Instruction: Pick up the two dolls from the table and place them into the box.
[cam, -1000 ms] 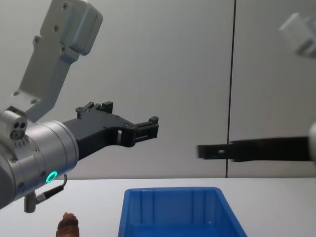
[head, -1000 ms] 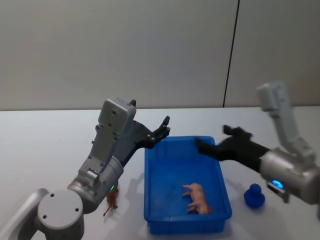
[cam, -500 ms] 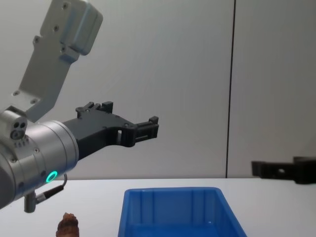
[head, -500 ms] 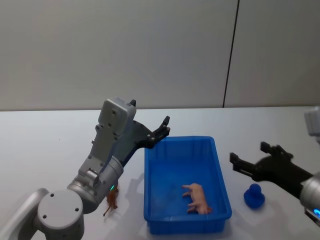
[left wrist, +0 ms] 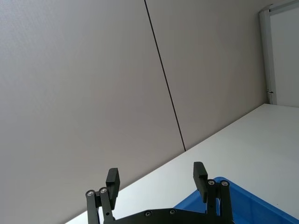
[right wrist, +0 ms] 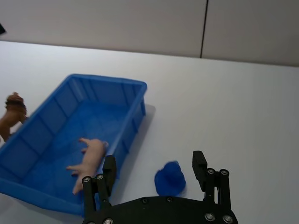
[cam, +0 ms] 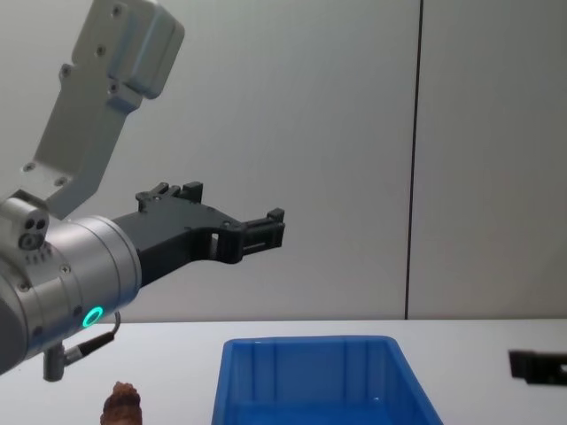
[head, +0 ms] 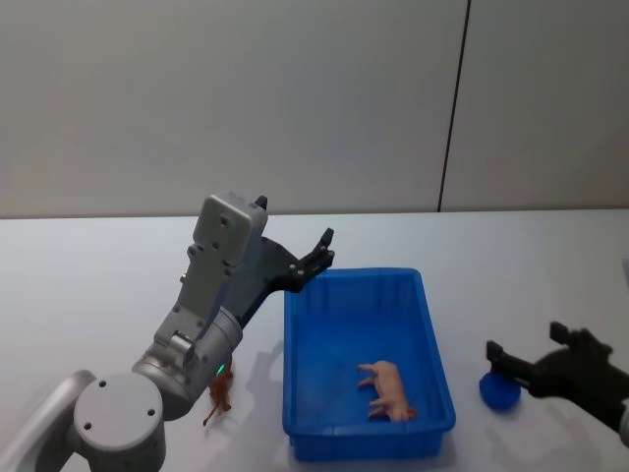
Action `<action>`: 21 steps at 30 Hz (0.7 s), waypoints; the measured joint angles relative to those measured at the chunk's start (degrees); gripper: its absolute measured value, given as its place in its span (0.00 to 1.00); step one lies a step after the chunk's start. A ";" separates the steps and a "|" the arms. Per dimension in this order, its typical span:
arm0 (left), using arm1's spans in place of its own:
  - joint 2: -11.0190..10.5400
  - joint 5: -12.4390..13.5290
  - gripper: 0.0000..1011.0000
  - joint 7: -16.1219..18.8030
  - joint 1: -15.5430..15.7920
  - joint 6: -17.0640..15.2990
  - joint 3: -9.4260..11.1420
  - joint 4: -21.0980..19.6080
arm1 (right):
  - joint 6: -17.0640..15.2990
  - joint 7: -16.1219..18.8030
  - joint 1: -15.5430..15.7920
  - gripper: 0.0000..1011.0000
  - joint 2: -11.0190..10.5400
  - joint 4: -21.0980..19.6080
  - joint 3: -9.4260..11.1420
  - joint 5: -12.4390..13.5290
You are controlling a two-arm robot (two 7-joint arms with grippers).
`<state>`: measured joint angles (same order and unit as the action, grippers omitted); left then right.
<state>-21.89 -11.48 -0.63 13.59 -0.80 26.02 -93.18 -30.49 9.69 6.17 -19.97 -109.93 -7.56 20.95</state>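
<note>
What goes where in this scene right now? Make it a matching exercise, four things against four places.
1 pink pig
2 brown doll
3 blue doll
4 left gripper

a on the table, right of the box
b inside the box
c held up in the air, open
d on the table, left of the box

Pairs: 1-b, 2-d, 3-a, 4-c. The right gripper, open, is near the blue doll.

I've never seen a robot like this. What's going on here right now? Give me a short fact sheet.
box: blue box on the white table, holding a pink pig figure
blue doll: blue doll on the table, right of the box
brown doll: brown doll on the table, left of the box
left gripper: left gripper open, raised by the box's far left corner
right gripper: right gripper open, low at the blue doll
</note>
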 joint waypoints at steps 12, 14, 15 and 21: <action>0.00 0.00 0.99 0.00 0.00 0.00 0.00 0.00 | -3.33 -4.03 1.32 0.99 0.30 2.09 0.22 -0.07; 0.00 0.00 0.99 0.00 0.00 0.00 0.00 0.00 | -3.70 -4.10 0.84 0.99 0.60 3.13 0.02 -0.55; 0.00 0.00 0.99 0.00 0.00 0.00 0.00 0.00 | -3.80 -4.10 0.64 0.99 0.71 3.48 -0.07 -0.72; 0.00 0.00 0.99 0.00 0.00 0.00 0.00 0.00 | -4.29 -3.32 -1.79 0.99 1.95 7.14 -0.99 -2.58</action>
<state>-21.89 -11.48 -0.63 13.59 -0.80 26.02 -93.18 -34.78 6.37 4.38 -18.02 -102.78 -8.55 18.37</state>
